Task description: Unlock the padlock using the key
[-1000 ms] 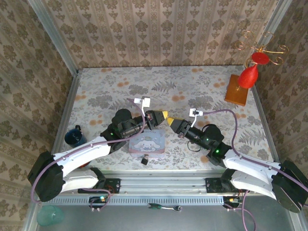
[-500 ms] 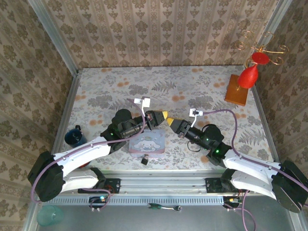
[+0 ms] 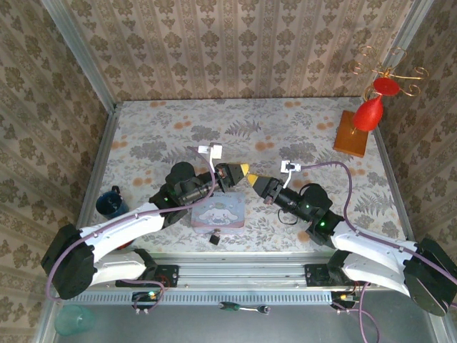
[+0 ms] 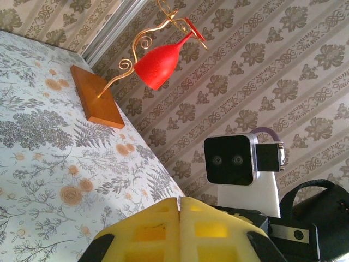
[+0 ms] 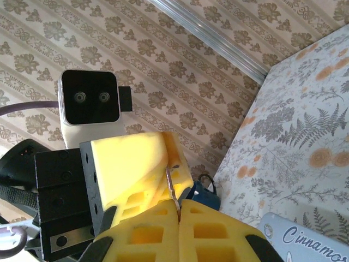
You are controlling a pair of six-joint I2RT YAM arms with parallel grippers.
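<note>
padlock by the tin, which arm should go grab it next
Left, probably. The right gripper is shut on the key, while the padlock lies on the left gripper's side, by the tin.

Low in the frame, the left claw (image 4: 180,206) shows two yellow fingers (image 4: 142,232) pressed together along a thin seam. Just beyond it, a white-and-black wrist camera (image 4: 232,161) on the right arm (image 4: 316,218) faces back. Farther off on the floral table (image 4: 38,136), a red glass (image 4: 158,65) hangs tilted from a wooden-based gold wire stand (image 4: 95,101), against patterned wallpaper (image 4: 283,65).
</note>
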